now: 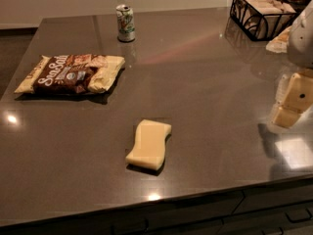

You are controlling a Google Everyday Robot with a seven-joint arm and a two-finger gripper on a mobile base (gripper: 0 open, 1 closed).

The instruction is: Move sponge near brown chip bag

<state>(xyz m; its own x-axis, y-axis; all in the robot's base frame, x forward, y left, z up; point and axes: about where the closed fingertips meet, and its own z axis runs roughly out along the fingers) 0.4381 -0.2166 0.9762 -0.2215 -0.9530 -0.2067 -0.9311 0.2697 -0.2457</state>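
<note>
The pale yellow sponge point(148, 144) lies flat on the dark grey counter point(205, 82), near the front edge and a little left of centre. The brown chip bag point(71, 74), dark brown with white lettering and cream ends, lies flat at the left, well behind and to the left of the sponge. My gripper point(289, 104), cream with a dark hole, hangs at the far right edge of the view above the counter, far to the right of the sponge and holding nothing.
A green-white soda can point(125, 23) stands upright at the back, behind the chip bag. A black wire basket point(261, 13) with packets sits at the back right corner. The counter's front edge runs below the sponge, with drawers beneath.
</note>
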